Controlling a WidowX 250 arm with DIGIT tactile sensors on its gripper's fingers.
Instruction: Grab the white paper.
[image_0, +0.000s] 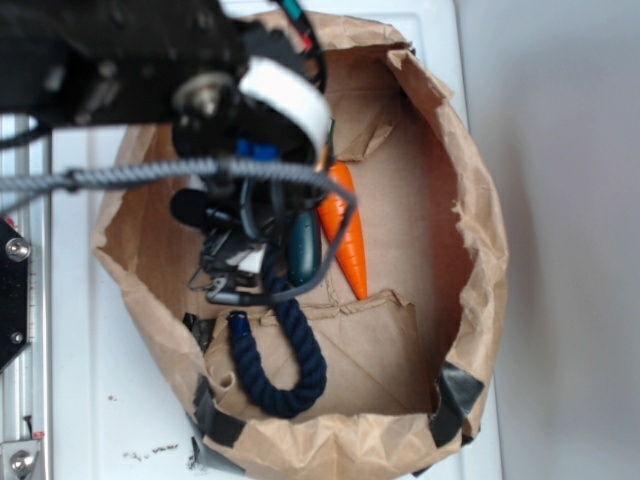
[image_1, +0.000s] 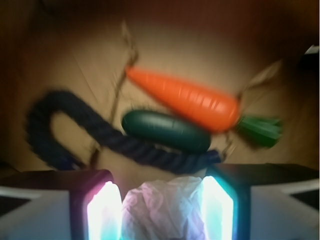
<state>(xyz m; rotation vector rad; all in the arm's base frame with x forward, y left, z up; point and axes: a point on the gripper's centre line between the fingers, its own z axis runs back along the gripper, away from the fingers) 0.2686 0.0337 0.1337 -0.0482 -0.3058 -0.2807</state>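
Observation:
The white paper (image_1: 160, 210), a crumpled off-white wad, sits between the two glowing fingers at the bottom of the wrist view. It touches the right pad (image_1: 216, 207) and reaches the left pad (image_1: 104, 212) low down. My gripper (image_1: 161, 182) is shut on it. From the exterior camera, the gripper (image_0: 235, 275) reaches down into the brown paper bag (image_0: 480, 230), and the arm hides nearly all of the wad.
Inside the bag lie an orange toy carrot (image_0: 345, 230) (image_1: 185, 97), a dark green oblong toy (image_0: 305, 245) (image_1: 165, 131) and a dark blue rope loop (image_0: 285, 360) (image_1: 50, 125), all just beyond the fingertips. The bag's walls stand all around.

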